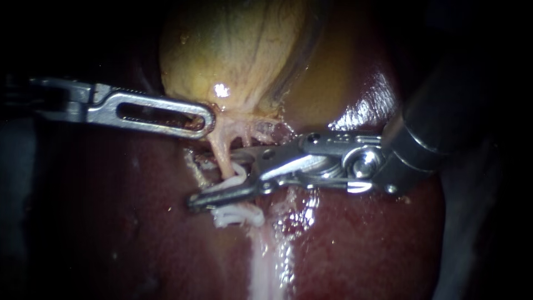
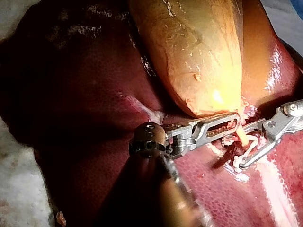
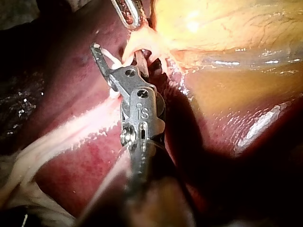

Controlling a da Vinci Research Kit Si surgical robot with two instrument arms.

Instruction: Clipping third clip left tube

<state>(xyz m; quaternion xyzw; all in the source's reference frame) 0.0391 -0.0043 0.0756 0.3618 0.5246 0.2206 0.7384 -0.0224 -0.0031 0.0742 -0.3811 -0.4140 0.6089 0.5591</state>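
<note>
The left tube [image 1: 222, 158] runs from the gallbladder [image 1: 239, 50] at the far side toward the near white clips [image 1: 240, 216]. The right instrument [image 1: 216, 176] straddles it with its jaws parted and a clip [image 1: 237, 173] between them. At left, the left instrument [image 1: 209, 121] has its jaws closed on the gallbladder's neck, above the liver [image 1: 361, 244].

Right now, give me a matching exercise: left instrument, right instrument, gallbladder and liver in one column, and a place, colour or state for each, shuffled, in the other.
Things:
1. left instrument
2. right instrument
3. gallbladder
4. liver

Descriptions:
a. dark red and glistening
b. jaws open with a tube between them
c. yellowish
d. tip at the gallbladder's lower end

Pairs: 1-d, 2-b, 3-c, 4-a.
</note>
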